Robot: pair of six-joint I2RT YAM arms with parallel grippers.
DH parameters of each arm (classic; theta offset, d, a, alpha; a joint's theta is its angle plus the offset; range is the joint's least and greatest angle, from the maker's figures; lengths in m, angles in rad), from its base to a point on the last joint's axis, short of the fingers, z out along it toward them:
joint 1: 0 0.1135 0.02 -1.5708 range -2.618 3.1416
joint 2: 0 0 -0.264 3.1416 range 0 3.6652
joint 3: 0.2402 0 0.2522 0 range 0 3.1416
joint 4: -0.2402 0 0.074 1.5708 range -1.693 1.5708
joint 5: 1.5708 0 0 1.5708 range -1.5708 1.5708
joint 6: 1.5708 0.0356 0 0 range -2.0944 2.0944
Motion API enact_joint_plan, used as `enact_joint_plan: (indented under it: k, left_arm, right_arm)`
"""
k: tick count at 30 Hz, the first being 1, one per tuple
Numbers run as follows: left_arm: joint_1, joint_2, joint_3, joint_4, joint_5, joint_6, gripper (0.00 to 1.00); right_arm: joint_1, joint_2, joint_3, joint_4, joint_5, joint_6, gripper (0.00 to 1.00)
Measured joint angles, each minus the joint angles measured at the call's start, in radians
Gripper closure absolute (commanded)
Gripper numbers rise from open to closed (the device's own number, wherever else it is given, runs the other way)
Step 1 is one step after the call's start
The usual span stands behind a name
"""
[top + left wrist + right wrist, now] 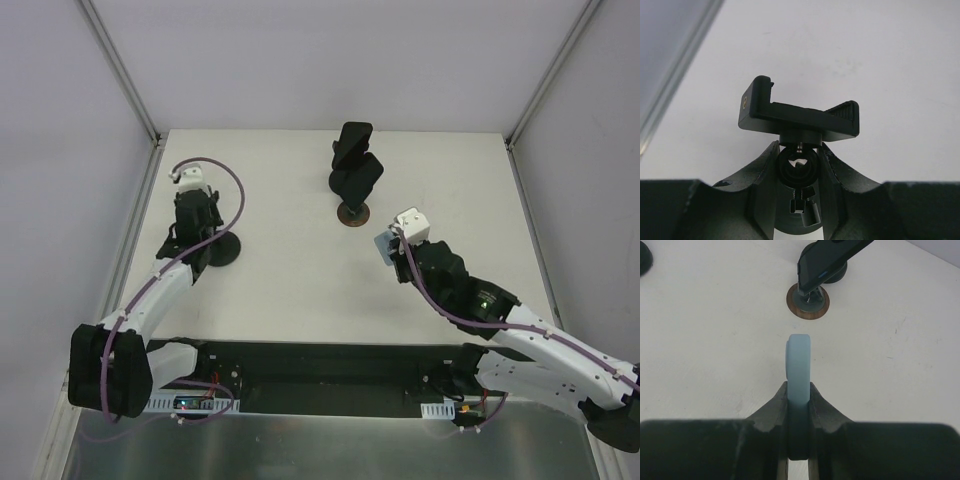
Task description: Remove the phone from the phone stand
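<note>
My left gripper (pixel 200 212) is shut on the neck of a black phone stand (pixel 215 250) at the left of the table. In the left wrist view its fingers (pixel 765 165) pinch the ball joint (pixel 799 167) under the stand's black clamp (pixel 800 112), which is empty. My right gripper (pixel 400 250) is shut on a light blue phone (pixel 384 246), held on edge above the table, right of centre and apart from the stand. In the right wrist view the phone (pixel 798 365) stands edge-on between the fingers of the right gripper (pixel 798 390).
A second black stand (pixel 352 172) with a round brown base (pixel 352 212) stands at the back centre, carrying a dark slab. It shows in the right wrist view (pixel 809 300) just beyond the blue phone. Frame posts rise at both back corners.
</note>
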Motion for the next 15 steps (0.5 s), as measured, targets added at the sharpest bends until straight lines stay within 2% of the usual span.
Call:
enact_joint_plan:
  k: [4, 8, 15]
  left_arm:
    - [0.174, 0.038, 0.021, 0.009, -0.029, 0.010, 1.00]
    - [0.296, 0.087, 0.035, 0.064, -0.019, 0.021, 1.00]
    - [0.372, 0.204, 0.118, 0.114, 0.074, 0.063, 0.99]
  right_arm:
    - [0.000, -0.002, -0.016, 0.017, -0.018, -0.009, 0.99]
    - [0.000, -0.007, -0.029, 0.018, -0.035, -0.025, 0.99]
    - [-0.001, -0.037, -0.042, 0.029, -0.041, -0.057, 0.99]
